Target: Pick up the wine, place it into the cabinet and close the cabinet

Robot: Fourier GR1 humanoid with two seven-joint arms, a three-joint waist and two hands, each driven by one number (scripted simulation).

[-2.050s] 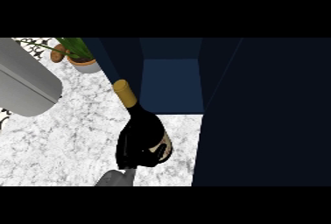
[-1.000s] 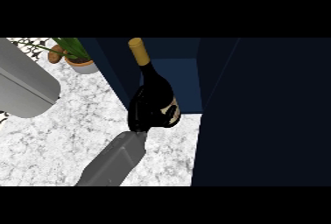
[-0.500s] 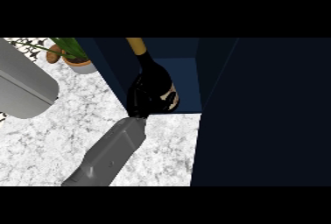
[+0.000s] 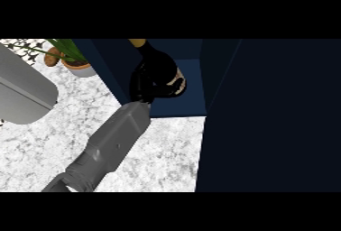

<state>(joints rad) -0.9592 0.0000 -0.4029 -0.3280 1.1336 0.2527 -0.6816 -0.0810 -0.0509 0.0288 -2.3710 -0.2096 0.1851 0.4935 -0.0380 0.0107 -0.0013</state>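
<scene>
The wine bottle point(image 4: 162, 62) is dark glass with a gold-foiled neck point(image 4: 138, 43) and a pale label. It stands slightly tilted inside the open dark-blue cabinet point(image 4: 191, 72), its neck reaching the view's top. My left hand point(image 4: 142, 90) is shut on the bottle's lower body, black fingers curled round it and leaving the base's edge in view. The grey forearm point(image 4: 113, 140) runs in from the lower left. Whether the bottle rests on the cabinet floor point(image 4: 178, 108) is hidden. My right hand does not show.
The open cabinet door point(image 4: 279, 117) fills the right side as a tall dark panel. A potted plant point(image 4: 76, 66) stands on the marble counter point(image 4: 160, 153) at the upper left. A large grey rounded shape point(image 4: 23, 90) lies along the left edge.
My left hand has carried the bottle from over the counter's edge farther up and into the cabinet opening. The forearm has stretched out after it.
</scene>
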